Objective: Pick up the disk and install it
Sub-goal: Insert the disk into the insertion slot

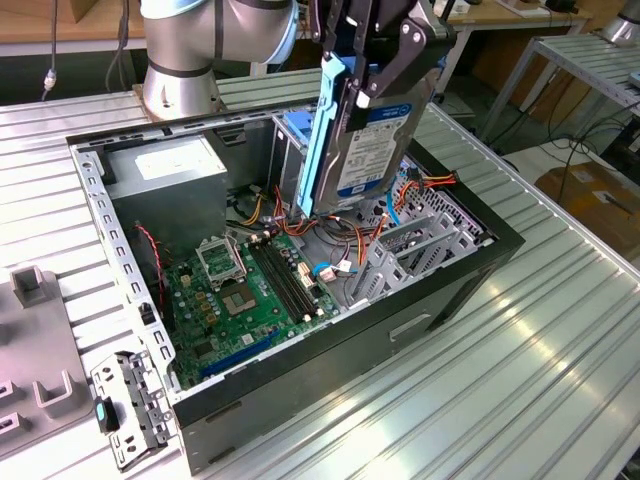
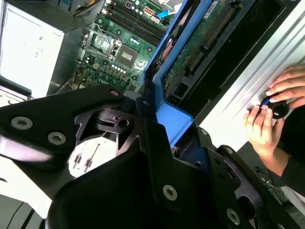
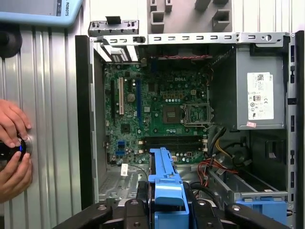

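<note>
I see the ribbed aluminium table (image 1: 500, 400) nearest, supporting the open computer case (image 1: 420, 320). Over the case interior, my gripper (image 1: 358, 95) clamps the disk (image 1: 368, 150), upright on edge. Beyond stand a workbench (image 1: 590, 60) and a cardboard box (image 1: 595, 200).

Ribbed alu table top (image 1: 520, 380), glare along grooves toward the exterior view's right. Bkgd: wood desks (image 1: 60, 22), alu-frame table (image 1: 590, 60). Cardboard box (image 1: 600, 200) and loose cables (image 1: 578, 150) on pale floor (image 1: 530, 165).

Arm (image 1: 215, 35) overhead w/ pincer (image 1: 362, 88) aimed down (clamped on disk (image 1: 368, 150)).
</note>
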Controlling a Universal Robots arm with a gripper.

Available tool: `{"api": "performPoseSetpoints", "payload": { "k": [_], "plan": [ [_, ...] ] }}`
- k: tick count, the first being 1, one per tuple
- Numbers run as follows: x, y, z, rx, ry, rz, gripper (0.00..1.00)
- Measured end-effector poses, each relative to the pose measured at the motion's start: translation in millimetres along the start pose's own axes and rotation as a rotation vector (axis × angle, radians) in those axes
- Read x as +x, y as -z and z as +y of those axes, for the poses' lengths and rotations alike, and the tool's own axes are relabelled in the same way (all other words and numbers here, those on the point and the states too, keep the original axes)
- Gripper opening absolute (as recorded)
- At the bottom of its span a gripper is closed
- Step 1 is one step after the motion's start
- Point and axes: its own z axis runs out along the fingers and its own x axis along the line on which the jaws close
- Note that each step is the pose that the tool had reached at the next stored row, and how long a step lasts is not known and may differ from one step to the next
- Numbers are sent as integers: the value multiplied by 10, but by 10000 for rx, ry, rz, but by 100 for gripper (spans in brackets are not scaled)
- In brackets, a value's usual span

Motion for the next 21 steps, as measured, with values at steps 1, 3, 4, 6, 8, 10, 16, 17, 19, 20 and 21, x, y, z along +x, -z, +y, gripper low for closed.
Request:
{"api": "performPoseSetpoints", "payload": {
  "k": [1,3,4,6,8,10,16,17,19,20,21],
  "plan": [
    [22,-3,-4,0,0,1,37],
    [68,-9,-13,1,0,-1,37],
    [104,-14,-34,0,0,0,37],
    [145,-31,-159,-4,0,-1,37],
    [154,-41,-250,-6,1,-1,37],
    [166,-54,-365,-8,1,0,37],
    [260,-91,-513,-10,0,1,37],
    [275,-97,-535,-11,1,1,37],
    [299,-111,-606,-15,-1,0,37],
    [303,-115,-644,-18,0,0,37],
    [307,-121,-696,-22,1,0,37]
  ]
}}
